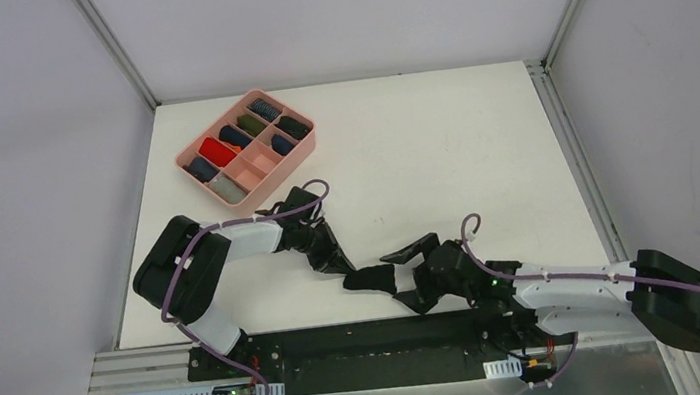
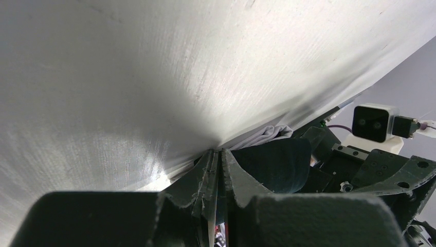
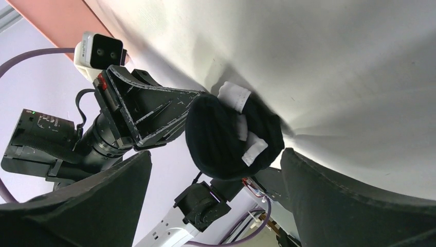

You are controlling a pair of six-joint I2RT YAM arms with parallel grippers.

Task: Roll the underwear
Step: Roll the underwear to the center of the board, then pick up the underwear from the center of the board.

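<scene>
Black underwear lies crosswise (left gripper pinching)

White bench carrying a pink compartment tray at far left and black underwear near its front edge.

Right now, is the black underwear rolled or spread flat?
Not spread: the black underwear is bunched into a lump, white seams showing. Neatly rolled: cannot tell.

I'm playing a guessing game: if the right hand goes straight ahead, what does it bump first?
Probably the black underwear, bunched just ahead of the open right hand, though depth is hard to judge.
</scene>
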